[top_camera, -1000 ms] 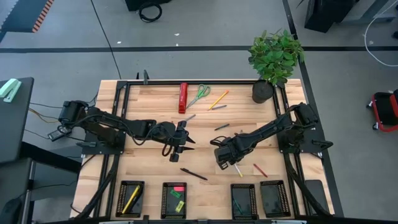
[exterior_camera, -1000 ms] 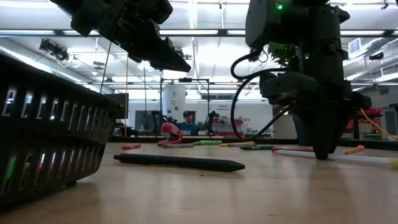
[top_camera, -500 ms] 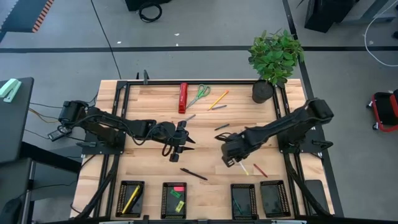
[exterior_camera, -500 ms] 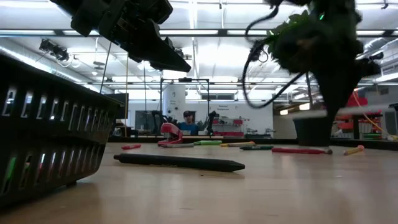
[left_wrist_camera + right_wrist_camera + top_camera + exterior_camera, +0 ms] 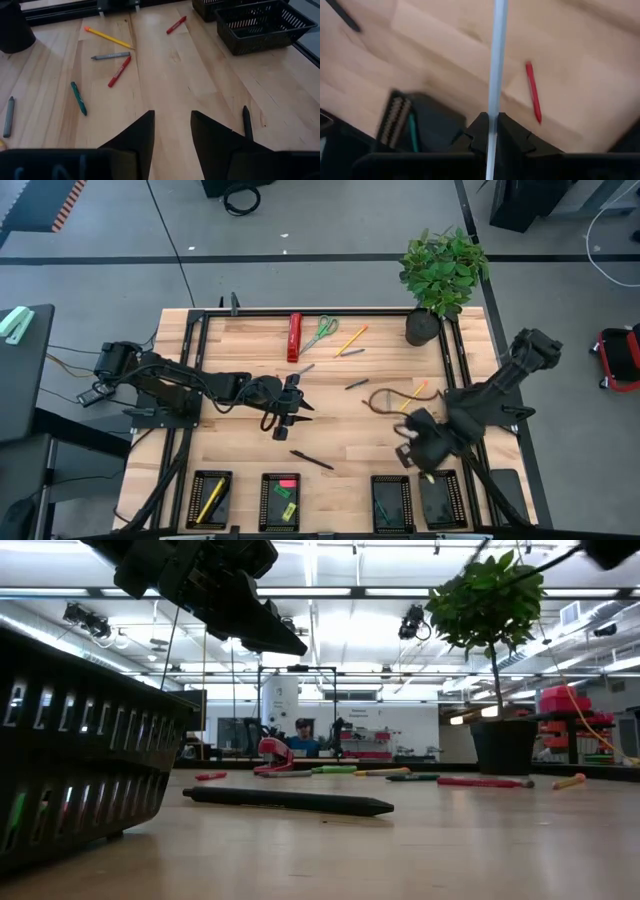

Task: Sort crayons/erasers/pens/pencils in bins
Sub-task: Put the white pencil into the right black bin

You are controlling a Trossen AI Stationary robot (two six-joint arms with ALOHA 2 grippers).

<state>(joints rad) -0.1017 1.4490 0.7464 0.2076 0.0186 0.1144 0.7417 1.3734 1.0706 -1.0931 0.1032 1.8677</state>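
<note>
Twin dark robot arms, matte black throughout.
Left arm (image 5: 190,385): jointed segments, loose thin cables at base. Left gripper (image 5: 172,131): two tapered wedge fingers. Right arm (image 5: 490,395): bulky joints, brown looping cable (image 5: 385,402).

The whitish pencil (image 5: 496,60), apparently motion-blurred, runs off the picture's top edge.

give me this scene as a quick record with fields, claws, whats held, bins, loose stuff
right claw: shut on whitish pencil, above the bins at the table's near right
left claw: open, empty, hovering mid-table
bins: leftmost bin holds a yellow stick; second bin holds small erasers
loose items: black pen near the table's middle, red crayon close to the right claw
far edge: red tool, scissors, potted plant
</note>
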